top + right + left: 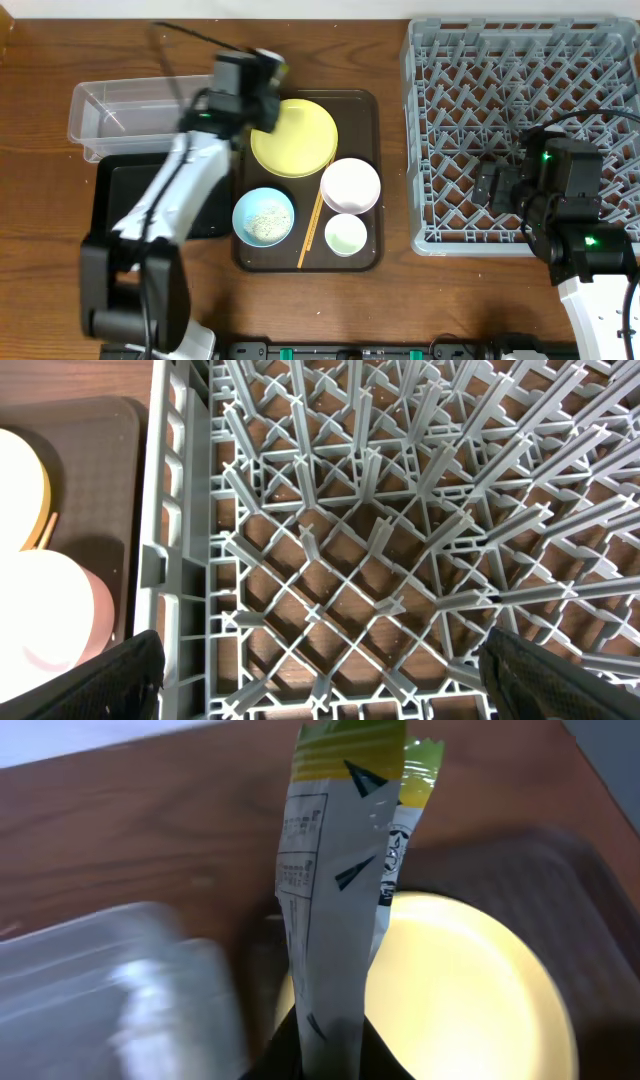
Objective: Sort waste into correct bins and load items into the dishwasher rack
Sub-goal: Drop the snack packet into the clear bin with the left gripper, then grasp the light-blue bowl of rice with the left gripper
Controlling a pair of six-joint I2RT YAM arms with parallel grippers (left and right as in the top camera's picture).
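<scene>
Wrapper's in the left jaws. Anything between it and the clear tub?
Nothing visible. The snack wrapper, pinched in the left jaws, is held up near the yellow plate. The clear tub sits just to its left, top open, with only bare table between.

A dark brown serving tray [362,112] rests on the wooden table [40,250].

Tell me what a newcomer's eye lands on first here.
First, the green-and-yellow snack wrapper, pinched upright in the left gripper by the rim of the yellow plate. Next, the big grey dishwasher rack at the right, with the right gripper open over its lattice. On the dark brown tray in the middle, a light blue bowl holds white rice grains.
</scene>
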